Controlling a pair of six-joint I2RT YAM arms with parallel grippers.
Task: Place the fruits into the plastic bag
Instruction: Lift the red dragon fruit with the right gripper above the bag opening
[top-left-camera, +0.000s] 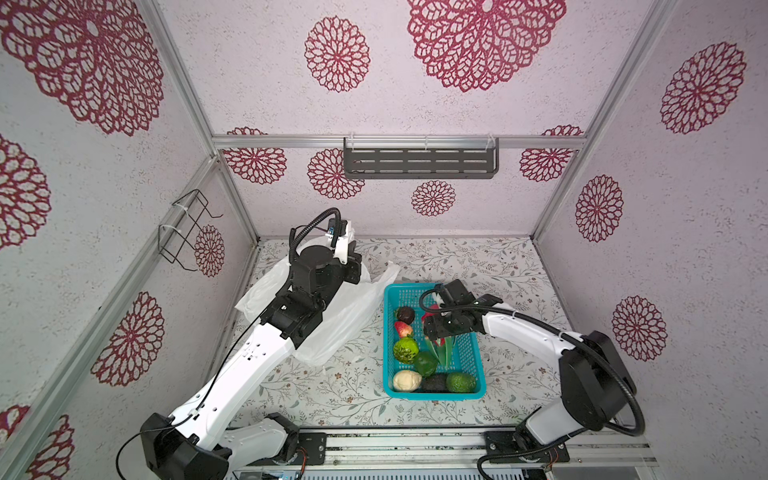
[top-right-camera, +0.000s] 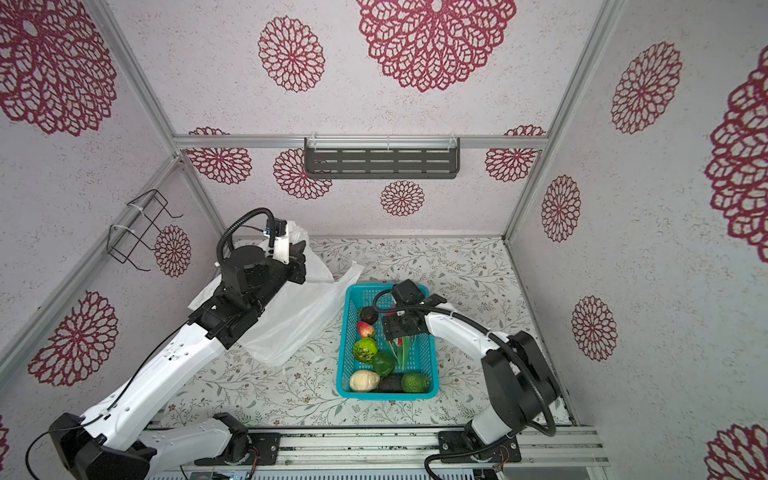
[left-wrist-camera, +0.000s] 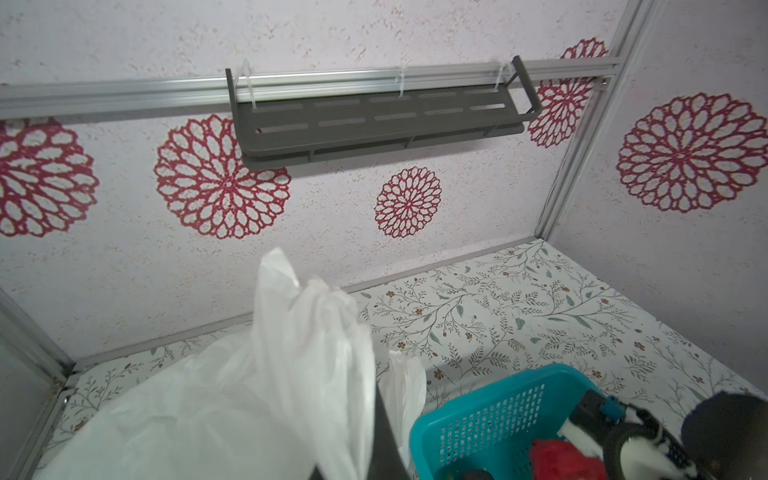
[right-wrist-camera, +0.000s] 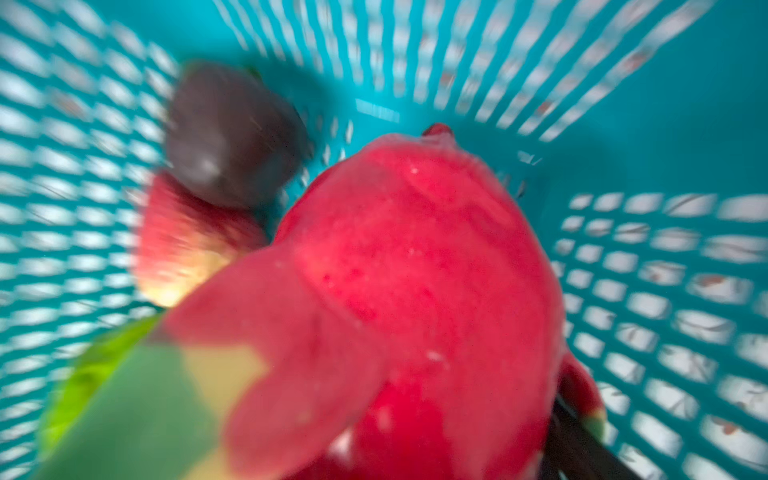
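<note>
Plastic bag (left-wrist-camera: 291, 353) is clenched in left fingers (left-wrist-camera: 384, 440); dragon fruit (right-wrist-camera: 415, 270) in basket (top-left-camera: 467, 353) is reached by right fingers (right-wrist-camera: 582, 449), grip unclear.

Left claw (top-left-camera: 352, 246) closed and high; right claw (top-left-camera: 436, 334) low, facing downward.

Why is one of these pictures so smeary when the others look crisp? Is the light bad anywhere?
Right wrist view: very close and smeared as if by motion, so the red dragon fruit and turquoise basket blur. Left wrist view: the shelf is sharp, while the white bag is slightly soft up close. Both top views: crisp and evenly lit, no glare, only faint shadows on the table.
</note>
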